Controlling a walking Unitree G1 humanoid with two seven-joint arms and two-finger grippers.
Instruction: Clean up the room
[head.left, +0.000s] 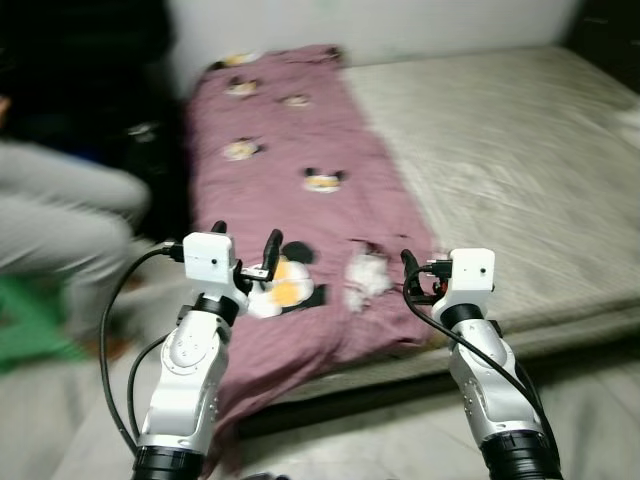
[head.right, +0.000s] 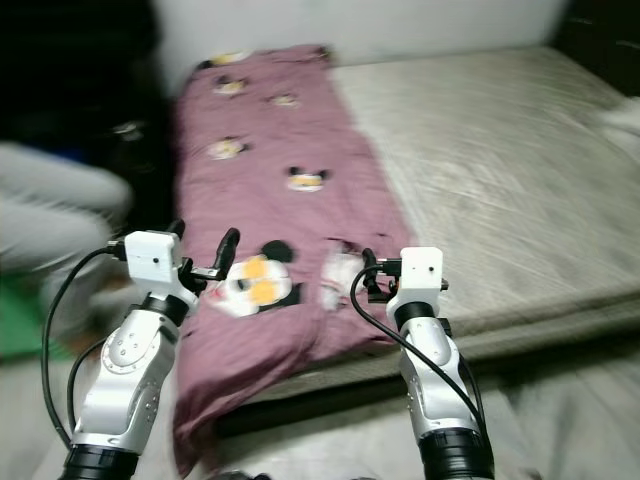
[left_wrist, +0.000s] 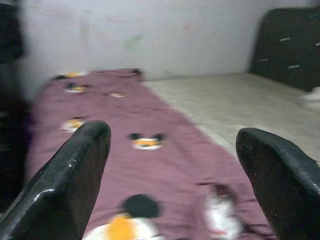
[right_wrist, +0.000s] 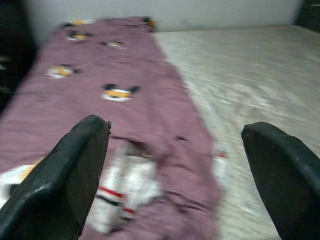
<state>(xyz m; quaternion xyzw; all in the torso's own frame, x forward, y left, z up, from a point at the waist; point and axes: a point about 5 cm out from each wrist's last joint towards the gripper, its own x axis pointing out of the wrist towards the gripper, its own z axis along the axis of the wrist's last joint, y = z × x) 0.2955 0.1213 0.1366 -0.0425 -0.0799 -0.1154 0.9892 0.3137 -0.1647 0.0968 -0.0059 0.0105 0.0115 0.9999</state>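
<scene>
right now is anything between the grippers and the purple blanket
Nothing visible. Both the left gripper and right gripper hover open well above the purple blanket at the bed's near edge.

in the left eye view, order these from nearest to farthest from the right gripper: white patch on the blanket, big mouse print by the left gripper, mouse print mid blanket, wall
1. white patch, on the blanket just to the right gripper's left.
2. big mouse print, further left, beside the left gripper.
3. mid-blanket mouse print, further up the maroon blanket.
4. wall, behind the bed.
</scene>
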